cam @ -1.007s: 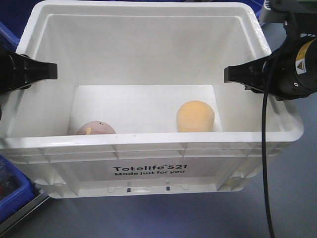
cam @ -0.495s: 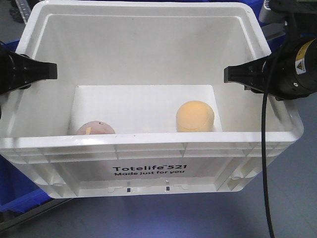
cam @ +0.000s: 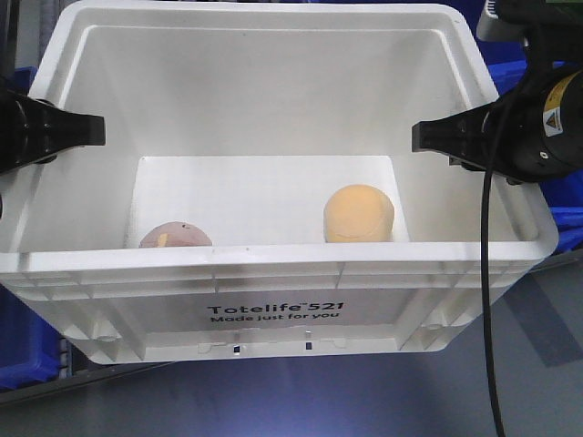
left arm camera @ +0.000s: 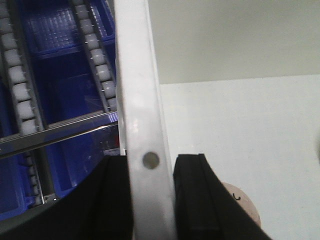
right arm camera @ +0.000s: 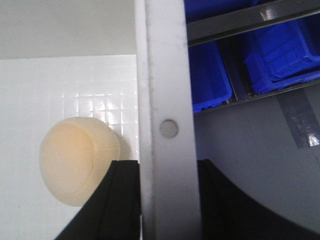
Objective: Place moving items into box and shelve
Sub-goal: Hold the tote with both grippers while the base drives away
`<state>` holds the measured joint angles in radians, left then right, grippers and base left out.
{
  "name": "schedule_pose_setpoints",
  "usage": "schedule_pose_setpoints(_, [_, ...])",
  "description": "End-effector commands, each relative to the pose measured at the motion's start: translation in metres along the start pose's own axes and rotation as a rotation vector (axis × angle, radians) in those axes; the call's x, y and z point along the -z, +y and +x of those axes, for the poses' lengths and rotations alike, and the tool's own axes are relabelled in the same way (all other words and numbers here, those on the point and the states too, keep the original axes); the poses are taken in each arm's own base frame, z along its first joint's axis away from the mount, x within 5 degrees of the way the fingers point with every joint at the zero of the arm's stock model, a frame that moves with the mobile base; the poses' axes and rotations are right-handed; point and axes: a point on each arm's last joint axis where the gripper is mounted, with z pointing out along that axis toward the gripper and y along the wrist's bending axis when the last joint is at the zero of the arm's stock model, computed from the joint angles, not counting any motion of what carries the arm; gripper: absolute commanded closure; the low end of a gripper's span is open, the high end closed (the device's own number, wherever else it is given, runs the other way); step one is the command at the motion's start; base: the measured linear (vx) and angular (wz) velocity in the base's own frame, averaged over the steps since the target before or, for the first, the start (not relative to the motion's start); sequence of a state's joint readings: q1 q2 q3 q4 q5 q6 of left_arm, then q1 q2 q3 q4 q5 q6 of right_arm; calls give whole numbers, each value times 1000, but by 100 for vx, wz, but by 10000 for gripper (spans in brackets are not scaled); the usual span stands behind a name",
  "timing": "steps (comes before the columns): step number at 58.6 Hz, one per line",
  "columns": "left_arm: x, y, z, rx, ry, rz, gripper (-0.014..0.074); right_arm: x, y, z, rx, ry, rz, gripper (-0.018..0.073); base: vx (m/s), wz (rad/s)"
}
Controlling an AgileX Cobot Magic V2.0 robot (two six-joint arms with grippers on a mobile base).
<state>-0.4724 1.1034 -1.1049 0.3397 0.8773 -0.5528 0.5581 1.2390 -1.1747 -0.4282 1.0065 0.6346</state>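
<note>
Blue bins (cam: 23, 350) and roller shelving lie beneath a lifted white crate (cam: 273, 314). Left gripper (left arm camera: 152, 200) and right gripper (right arm camera: 167, 200) each pinch a side rim. Yellow-orange fruit (cam: 359, 214) and pinkish-brown fruit (cam: 175, 237) sit inside. Level, matched arm travel should prevent rolling.

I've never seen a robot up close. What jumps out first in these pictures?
A big white crate fills the front view, gripped on both side walls by the black left gripper and right gripper. Inside on its floor sit a yellow-orange fruit towards the right and a pinkish-brown fruit in the near left corner. Blue bins show beyond the crate.
</note>
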Motion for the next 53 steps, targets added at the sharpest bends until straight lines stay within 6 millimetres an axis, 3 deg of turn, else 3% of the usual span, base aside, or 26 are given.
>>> schedule_pose_setpoints(1, [22, 2, -20, -47, -181, 22, 449, 21, -10, -20, 28, -186, 15, 499, 9, 44])
schedule_pose_setpoints(29, [22, 2, -20, -47, -181, 22, 449, 21, -10, -20, 28, -185, 15, 499, 10, 44])
schedule_pose_setpoints(53, [22, 2, -20, -47, -181, 22, 449, 21, -10, -20, 28, -185, 15, 499, 9, 15])
